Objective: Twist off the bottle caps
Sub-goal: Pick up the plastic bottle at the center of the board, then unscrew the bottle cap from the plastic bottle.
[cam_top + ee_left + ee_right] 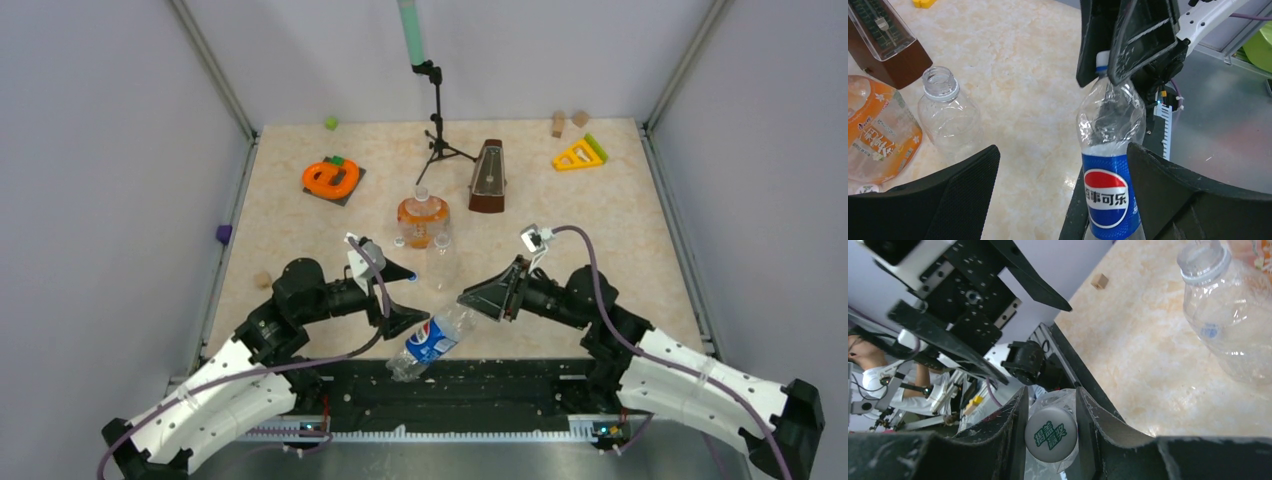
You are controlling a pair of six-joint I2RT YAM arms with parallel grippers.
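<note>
Right pincer [470,300] is closed on the cap [1050,441]; left pincer [415,296] is wide open.
The blue-label bottle [432,340] slants from the near edge toward the right pincer, its body close beside the left pincer.

The top external view looks steeply down from high behind over the whole table [620,230]; the left wrist view faces rightward, close beside the blue-labelled bottle [1110,150]; the right wrist view stares end-on at its cap [1050,441], nearer still; all three share that bottle.
</note>
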